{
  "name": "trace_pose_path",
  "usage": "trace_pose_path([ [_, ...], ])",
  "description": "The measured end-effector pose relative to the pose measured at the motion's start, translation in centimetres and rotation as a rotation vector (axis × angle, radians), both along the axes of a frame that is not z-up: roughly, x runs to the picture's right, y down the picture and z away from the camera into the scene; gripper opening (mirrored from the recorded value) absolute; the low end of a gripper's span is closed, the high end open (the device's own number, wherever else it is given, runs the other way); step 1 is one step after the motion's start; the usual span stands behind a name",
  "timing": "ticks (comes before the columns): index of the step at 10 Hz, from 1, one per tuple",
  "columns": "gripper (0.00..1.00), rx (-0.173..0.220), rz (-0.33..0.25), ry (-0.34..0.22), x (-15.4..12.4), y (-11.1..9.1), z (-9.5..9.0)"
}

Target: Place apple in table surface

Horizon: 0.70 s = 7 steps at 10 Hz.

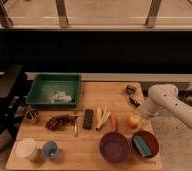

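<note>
While the wooden worktop (105,98) fills much of the lower half of my view, the white arm (165,100) reaches in over its right edge. A green tray (54,76) sits far left, and a purple bowl (114,146) stands near right. The apple (133,120) is on the right, just past that bowl and beside the carrot (113,122). The gripper (142,116) is at the apple's right side; I can't make out whether it clasps it.
</note>
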<state>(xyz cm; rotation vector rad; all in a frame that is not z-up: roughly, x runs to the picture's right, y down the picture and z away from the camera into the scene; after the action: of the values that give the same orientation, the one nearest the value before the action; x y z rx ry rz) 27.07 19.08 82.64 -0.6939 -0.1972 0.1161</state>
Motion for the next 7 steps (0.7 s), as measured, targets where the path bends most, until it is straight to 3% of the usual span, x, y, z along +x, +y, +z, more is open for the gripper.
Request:
trace_pose_path([
  [4,0.16,-0.017,0.023,-0.05,-0.9,0.0,0.0],
  [7,0.11,-0.01,0.03,-0.07,-1.7,-1.5,-0.6],
])
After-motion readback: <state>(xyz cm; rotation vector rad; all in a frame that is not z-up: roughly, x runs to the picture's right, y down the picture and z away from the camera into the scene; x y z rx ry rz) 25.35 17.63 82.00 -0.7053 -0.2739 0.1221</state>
